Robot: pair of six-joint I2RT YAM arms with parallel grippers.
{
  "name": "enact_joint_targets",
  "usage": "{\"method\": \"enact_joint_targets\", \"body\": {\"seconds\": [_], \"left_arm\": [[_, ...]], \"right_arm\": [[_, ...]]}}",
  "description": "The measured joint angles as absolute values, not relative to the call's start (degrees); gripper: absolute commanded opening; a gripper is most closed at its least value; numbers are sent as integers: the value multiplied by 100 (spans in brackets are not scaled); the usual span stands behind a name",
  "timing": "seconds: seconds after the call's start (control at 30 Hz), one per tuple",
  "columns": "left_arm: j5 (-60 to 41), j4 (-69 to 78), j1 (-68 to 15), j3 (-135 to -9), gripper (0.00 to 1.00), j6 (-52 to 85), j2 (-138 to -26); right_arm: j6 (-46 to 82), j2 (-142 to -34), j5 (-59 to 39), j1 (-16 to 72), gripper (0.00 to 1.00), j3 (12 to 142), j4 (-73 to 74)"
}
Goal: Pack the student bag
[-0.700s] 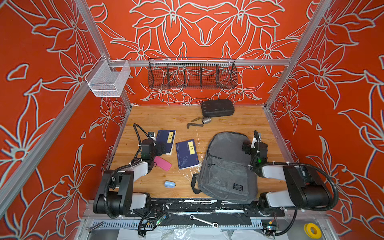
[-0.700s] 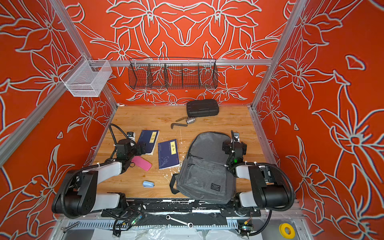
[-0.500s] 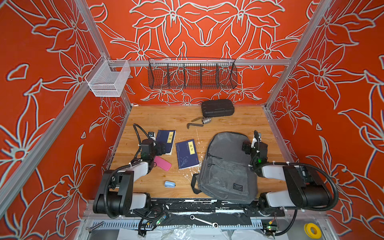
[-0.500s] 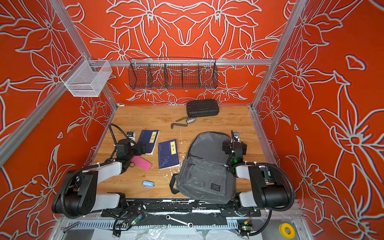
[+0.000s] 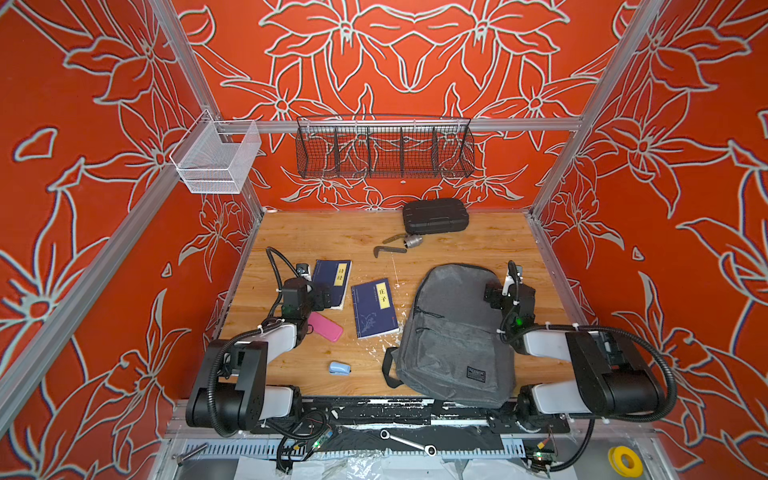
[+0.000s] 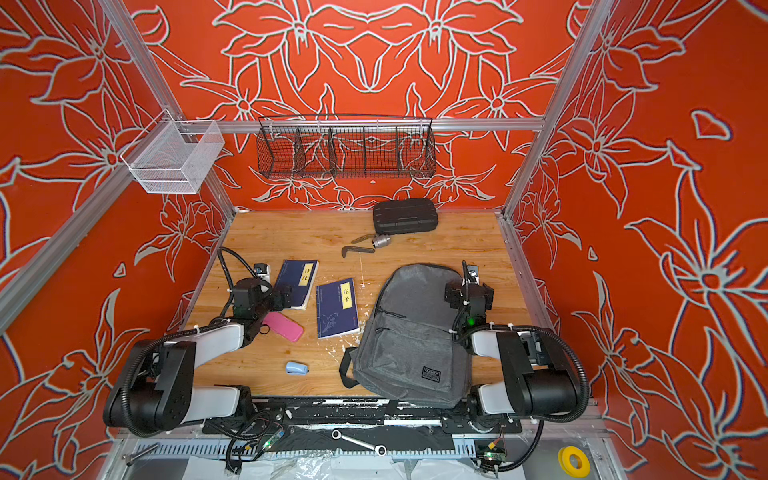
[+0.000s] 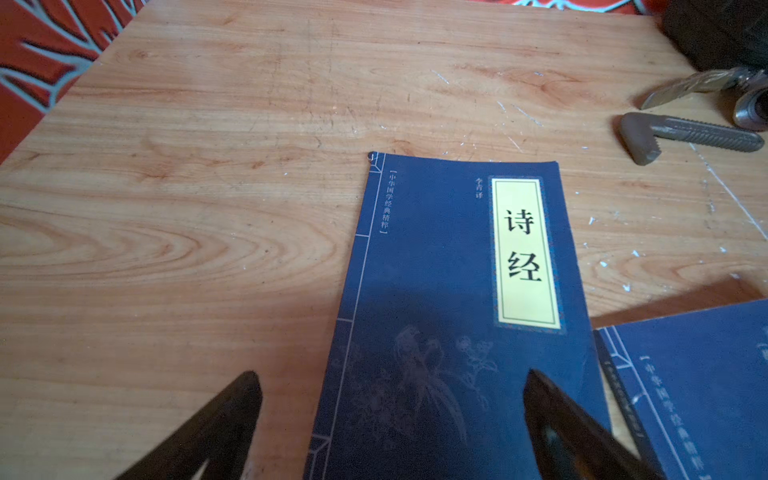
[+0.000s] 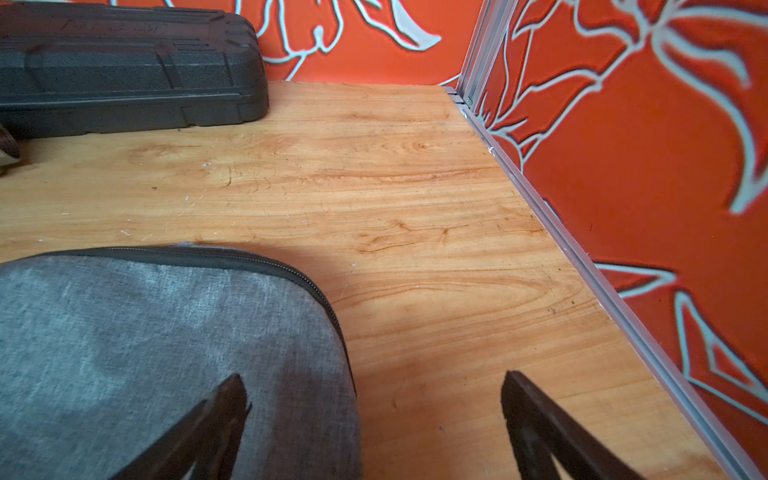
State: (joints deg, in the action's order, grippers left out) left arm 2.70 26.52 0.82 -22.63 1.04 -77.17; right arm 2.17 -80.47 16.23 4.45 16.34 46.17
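In both top views, the student bag [image 5: 453, 332] is lying flat on the desk [image 5: 316, 237]. Its rounded upper edge is sitting just under the right pincer [image 5: 508, 292], and the rest is stretching back alongside that arm. Nothing is showing as packed. A blue book [image 5: 328, 274] is lying right under the left pincer [image 5: 323, 296], and a second blue book [image 5: 374, 307] is lying just beside that pincer on the bag's side. A pink case [image 5: 326, 326] is sitting behind it by the wrist, and a small pale-blue item [image 5: 338, 368] is resting further back. The task is looking barely begun, with opening the bag and all the loading left to do. Both arms are sitting folded low, with forearms reaching forward and pincers close above the desk.

In the left wrist view, the left pincer is standing wide and holding nothing. The blue book's near end is lying between its jaws, with one jaw over bare wood and the other over the cover.

In the right wrist view, the right pincer is likewise gaping wide and empty. It is straddling the bag's zip edge, with one jaw over grey fabric and the other over wood. The zip is looking closed here. A black hard case [image 8: 124, 66] is lying well ahead.
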Motion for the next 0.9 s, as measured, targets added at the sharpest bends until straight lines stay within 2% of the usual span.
{"method": "enact_joint_targets", "body": {"seconds": [0.3,0.4,0.47,0.57,0.7,0.83,0.9], "left_arm": [[270,2652,82,-2265,97,104,-7717],[357,2606,80,-2283,98,132,-7710],[537,2161,82,-2484,100,209,-7620],[609,1111,80,-3188,93,399,-7218],[357,-16,-215,-4202,87,1179,-6431],[60,-447,-1553,-4313,82,2016,-6058],[-123,-539,-2248,-4163,80,2373,-6198]], "right_arm": [[217,-8047,1623,445,97,1634,4619],[200,-8020,1601,445,91,1638,4606],[126,-7776,1417,447,87,1776,4091],[-126,-7091,714,447,79,2392,3044],[-696,-6720,-910,523,55,3664,1848],[-1787,-6995,-2294,974,53,4449,609],[-2443,-7354,-2766,1330,49,4626,-174]]}}
